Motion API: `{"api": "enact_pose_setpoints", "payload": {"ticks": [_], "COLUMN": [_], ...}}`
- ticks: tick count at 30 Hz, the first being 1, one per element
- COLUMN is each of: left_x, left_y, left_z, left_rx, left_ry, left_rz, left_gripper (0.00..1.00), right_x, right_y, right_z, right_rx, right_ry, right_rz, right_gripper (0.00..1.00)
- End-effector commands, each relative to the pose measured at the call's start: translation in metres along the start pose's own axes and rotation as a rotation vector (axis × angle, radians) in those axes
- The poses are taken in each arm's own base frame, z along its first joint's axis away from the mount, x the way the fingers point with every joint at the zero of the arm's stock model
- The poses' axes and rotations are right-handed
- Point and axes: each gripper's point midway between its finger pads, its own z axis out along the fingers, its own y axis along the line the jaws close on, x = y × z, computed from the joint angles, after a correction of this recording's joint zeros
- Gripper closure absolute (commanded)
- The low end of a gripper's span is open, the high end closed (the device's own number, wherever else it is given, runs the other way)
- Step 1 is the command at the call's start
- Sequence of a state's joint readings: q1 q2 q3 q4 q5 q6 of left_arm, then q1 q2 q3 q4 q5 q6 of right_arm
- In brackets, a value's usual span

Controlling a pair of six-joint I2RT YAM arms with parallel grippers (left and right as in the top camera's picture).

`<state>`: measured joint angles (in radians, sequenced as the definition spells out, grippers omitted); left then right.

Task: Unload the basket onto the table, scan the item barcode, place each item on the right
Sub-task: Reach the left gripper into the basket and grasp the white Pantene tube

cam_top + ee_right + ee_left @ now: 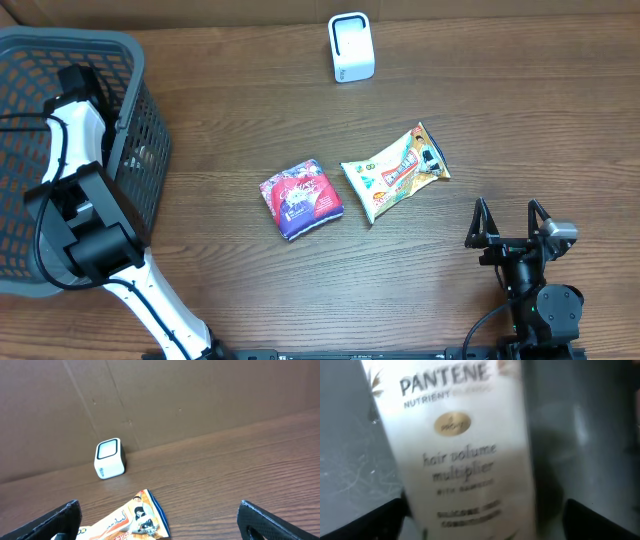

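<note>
A white Pantene bottle (465, 445) lies on the grey basket floor and fills the left wrist view, blurred. My left gripper (485, 516) is down inside the basket with its jaws open around the bottle's lower end. The left finger is close to the bottle's edge and the right finger stands apart from it. From overhead the left gripper (78, 82) is deep in the basket and the bottle is hidden. The white scanner (351, 47) stands at the table's back. My right gripper (510, 222) rests open at the front right, with nothing between its fingers.
The dark mesh basket (140, 120) takes up the left side of the table. A red and purple packet (301, 198) and an orange snack packet (395, 172) lie mid-table. The right wrist view shows the scanner (109, 458) and the snack packet (131, 520) ahead.
</note>
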<state>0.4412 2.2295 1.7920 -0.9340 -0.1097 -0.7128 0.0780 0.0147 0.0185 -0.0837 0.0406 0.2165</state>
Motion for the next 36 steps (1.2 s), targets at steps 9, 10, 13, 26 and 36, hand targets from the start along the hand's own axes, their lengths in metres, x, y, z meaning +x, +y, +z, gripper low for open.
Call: {"api": "enact_pose_setpoints", "payload": {"ticks": [9, 10, 13, 26, 36], "left_x": [-0.005, -0.006, -0.011, -0.020, 0.060], "left_y": [0.049, 0.050, 0.054, 0.071, 0.042], "left_z": [-0.022, -0.030, -0.057, -0.227, -0.329], "left_rx": [-0.215, -0.212, -0.205, 0.006, 0.501], "left_ry": [-0.050, -0.057, -0.101, -0.367, -0.270], "left_rz": [-0.005, -0.006, -0.010, 0.010, 0.126], "left_gripper": [0.83, 0.84, 0.96, 0.95, 0.91], "right_x": [0.001, 0.001, 0.001, 0.001, 0.001], "right_y": [-0.002, -0.002, -0.002, -0.002, -0.002], "right_z": [0.000, 0.000, 0.000, 0.000, 0.000], "right_rx": [0.003, 0.003, 0.003, 0.003, 0.003], "right_ry": [-0.005, -0.005, -0.006, -0.005, -0.005], "right_rz": [0.009, 0.009, 0.009, 0.009, 0.009], "right_gripper": [0.00, 0.00, 0.00, 0.00, 0.00]}}
